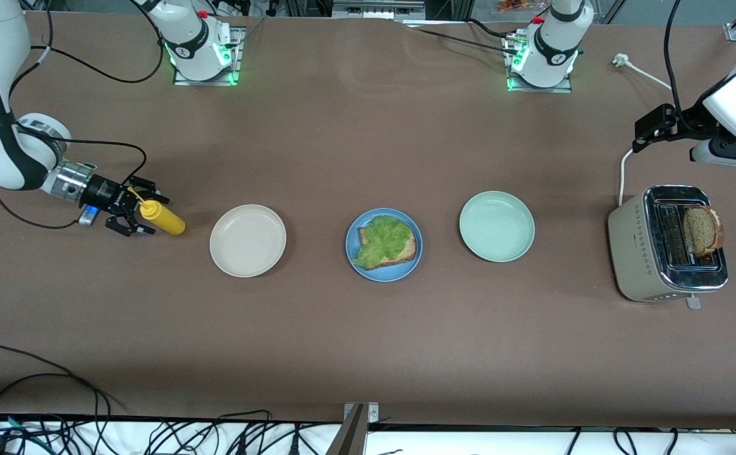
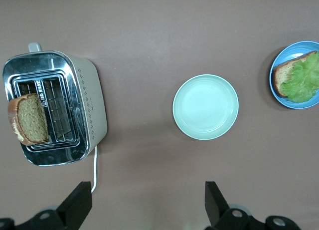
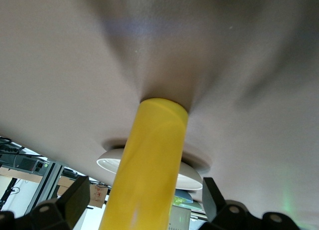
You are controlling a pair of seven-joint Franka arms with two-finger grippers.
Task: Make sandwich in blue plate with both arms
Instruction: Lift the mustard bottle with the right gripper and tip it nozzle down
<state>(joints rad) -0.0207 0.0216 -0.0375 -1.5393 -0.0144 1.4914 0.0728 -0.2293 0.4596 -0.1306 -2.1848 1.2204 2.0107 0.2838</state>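
The right gripper (image 1: 133, 215) is seen low by the table, jaws spread wide around a yellow squeeze bottle (image 1: 162, 218); contact seemingly is not made. The left gripper (image 2: 147, 205) is held above the toaster (image 1: 666, 245), fingers fully apart and empty. One bread slice (image 1: 703, 230) stands in the toaster; another, topped with lettuce (image 1: 384, 240), lies on the blue plate (image 1: 356, 262)

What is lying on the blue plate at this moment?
On the blue plate lies one bread slice, mostly covered by a green lettuce leaf. No second slice is on top. The bread surface under the leaf is hidden.
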